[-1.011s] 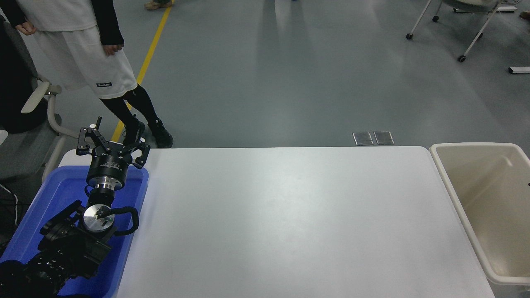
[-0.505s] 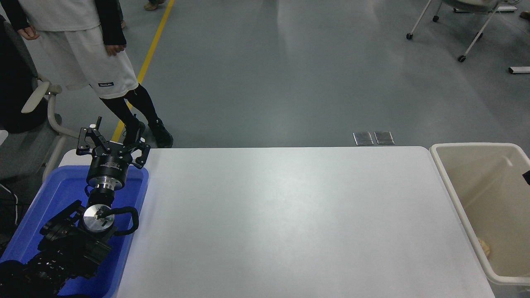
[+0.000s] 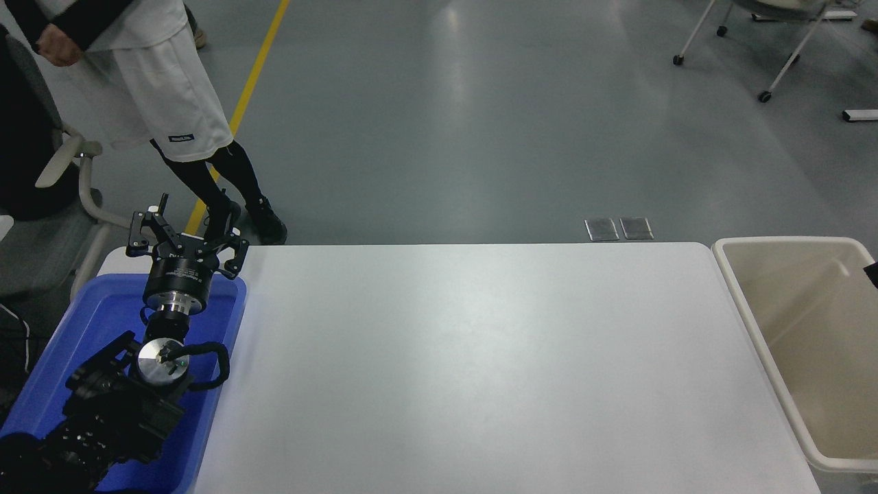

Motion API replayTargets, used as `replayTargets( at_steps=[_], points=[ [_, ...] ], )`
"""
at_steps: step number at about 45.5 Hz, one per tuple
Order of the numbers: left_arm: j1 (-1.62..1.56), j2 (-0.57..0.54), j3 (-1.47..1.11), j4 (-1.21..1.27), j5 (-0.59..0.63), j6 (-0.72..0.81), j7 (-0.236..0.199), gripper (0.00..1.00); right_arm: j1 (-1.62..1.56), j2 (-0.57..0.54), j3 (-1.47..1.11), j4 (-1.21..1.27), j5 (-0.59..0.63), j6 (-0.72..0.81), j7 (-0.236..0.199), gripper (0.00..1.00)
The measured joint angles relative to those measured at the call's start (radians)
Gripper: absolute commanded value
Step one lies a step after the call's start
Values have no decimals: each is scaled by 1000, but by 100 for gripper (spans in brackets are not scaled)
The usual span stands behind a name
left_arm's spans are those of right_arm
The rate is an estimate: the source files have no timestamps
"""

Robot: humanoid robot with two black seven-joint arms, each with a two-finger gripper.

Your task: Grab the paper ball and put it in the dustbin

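The dustbin [image 3: 754, 322] is a cream tub standing off the table's right end, and its visible inside looks bare. The paper ball does not show in this view. At the picture's right edge, over the dustbin, only a dark sliver of my right gripper [image 3: 873, 274] pokes in, too little to read its state. My left gripper [image 3: 184, 240] is parked at the lower left, above the far end of the blue bin, open with nothing in it.
A blue bin [image 3: 223, 357] sits at the table's left end under my left arm. A person in white shorts [image 3: 158, 103] stands beyond the far left corner beside a grey chair [image 3: 62, 206]. The white table [image 3: 480, 363] spans the middle.
The paper ball that lay in the dustbin's near left corner half a second ago no longer shows. The person at the far left has shifted stance. My left arm has not moved.
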State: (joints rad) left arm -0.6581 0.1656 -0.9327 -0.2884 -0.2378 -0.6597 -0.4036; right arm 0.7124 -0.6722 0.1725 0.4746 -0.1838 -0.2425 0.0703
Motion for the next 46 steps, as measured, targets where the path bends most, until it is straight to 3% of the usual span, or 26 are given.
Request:
replayTargets(
  at_steps=[22, 46],
  points=[
    [0, 0, 0, 0, 0, 2, 0, 99, -74, 15, 533, 208, 3, 57, 12, 100],
    [0, 0, 0, 0, -1, 2, -1, 99, -158, 177, 729, 348, 105, 261, 182, 100]
  ],
)
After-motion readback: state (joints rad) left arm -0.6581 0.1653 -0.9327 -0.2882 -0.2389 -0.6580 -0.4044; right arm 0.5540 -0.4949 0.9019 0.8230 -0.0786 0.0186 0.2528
